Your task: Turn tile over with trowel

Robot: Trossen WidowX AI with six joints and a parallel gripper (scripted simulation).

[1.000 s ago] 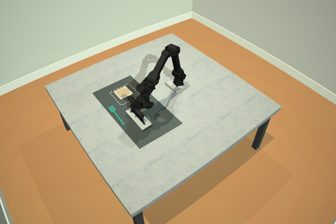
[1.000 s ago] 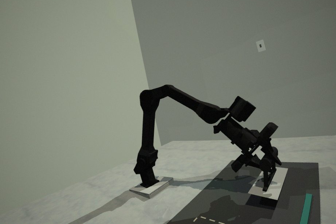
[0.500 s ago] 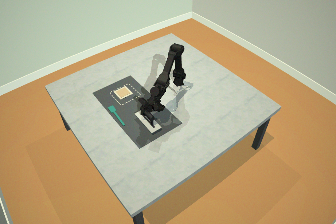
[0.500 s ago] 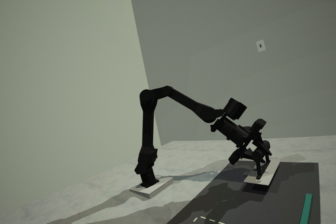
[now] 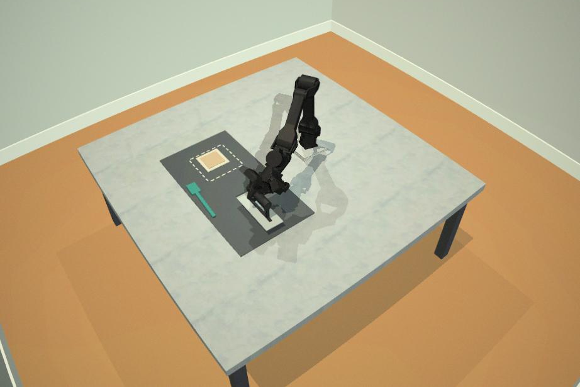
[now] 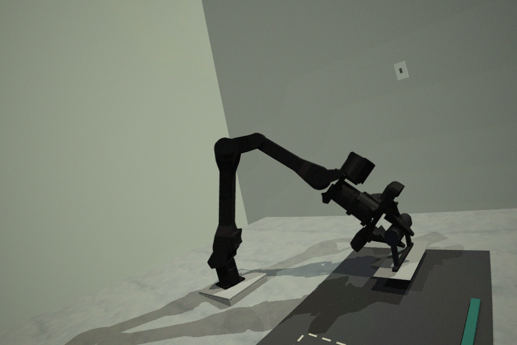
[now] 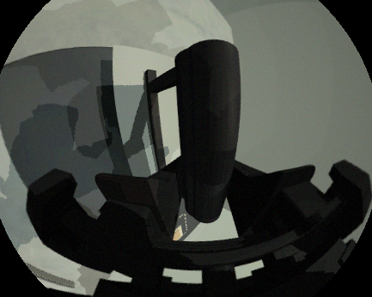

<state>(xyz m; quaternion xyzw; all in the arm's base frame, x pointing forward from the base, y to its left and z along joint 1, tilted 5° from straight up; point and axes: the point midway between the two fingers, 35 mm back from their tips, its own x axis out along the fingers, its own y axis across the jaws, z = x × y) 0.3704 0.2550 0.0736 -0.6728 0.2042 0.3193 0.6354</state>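
My gripper is shut on the black handle of the small trowel. The trowel's white flat blade is held above the dark mat near its right end. The tile is tan with a paler border and lies flat inside the dashed outline at the mat's far end, well apart from the trowel. Only a corner of the outline shows in the exterior view. I cannot tell which face of the tile is up.
A green spatula-like tool lies on the mat's left edge, between the tile and the trowel. The arm's base plate sits on the grey table to the right of the mat.
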